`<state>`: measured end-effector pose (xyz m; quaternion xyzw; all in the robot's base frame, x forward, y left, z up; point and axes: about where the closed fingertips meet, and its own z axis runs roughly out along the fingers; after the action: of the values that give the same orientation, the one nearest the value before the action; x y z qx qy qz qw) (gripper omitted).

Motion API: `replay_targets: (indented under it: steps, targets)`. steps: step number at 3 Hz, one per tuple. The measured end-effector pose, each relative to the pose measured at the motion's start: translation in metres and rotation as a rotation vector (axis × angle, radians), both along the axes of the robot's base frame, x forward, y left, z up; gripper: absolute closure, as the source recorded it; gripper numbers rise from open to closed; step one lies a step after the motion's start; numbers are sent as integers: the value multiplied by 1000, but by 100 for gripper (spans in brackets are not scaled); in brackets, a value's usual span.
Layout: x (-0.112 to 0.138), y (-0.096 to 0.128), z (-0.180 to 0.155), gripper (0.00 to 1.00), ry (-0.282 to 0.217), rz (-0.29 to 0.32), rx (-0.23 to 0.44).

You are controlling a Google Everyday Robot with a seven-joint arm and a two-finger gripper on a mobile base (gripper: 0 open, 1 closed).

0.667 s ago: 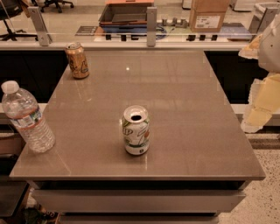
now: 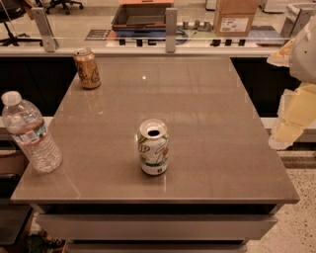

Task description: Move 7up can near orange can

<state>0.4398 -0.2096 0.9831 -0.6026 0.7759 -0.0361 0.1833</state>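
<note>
The 7up can point(image 2: 153, 147), white with green lettering and an open silver top, stands upright near the middle front of the grey-brown table point(image 2: 207, 123). The orange can point(image 2: 87, 68), golden-amber with a silver top, stands upright at the table's far left corner, well apart from the 7up can. My gripper point(image 2: 292, 114) shows as pale yellow and white parts at the right edge of the camera view. It is beyond the table's right side, far from both cans, and holds nothing that I can see.
A clear plastic water bottle point(image 2: 30, 133) with a white cap stands at the table's left front edge. A counter with a glass rail point(image 2: 170, 29) runs behind the table, with a cardboard box point(image 2: 235, 17) and a tray point(image 2: 143, 15) beyond it.
</note>
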Motion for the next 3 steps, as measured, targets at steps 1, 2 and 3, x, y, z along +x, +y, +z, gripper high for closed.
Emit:
replay_targets:
  steps: [1, 2, 3]
  targets:
    - [7, 21, -11, 0, -12, 24, 67]
    - [19, 55, -32, 0, -24, 73, 203]
    - [23, 86, -51, 0, -39, 103, 376]
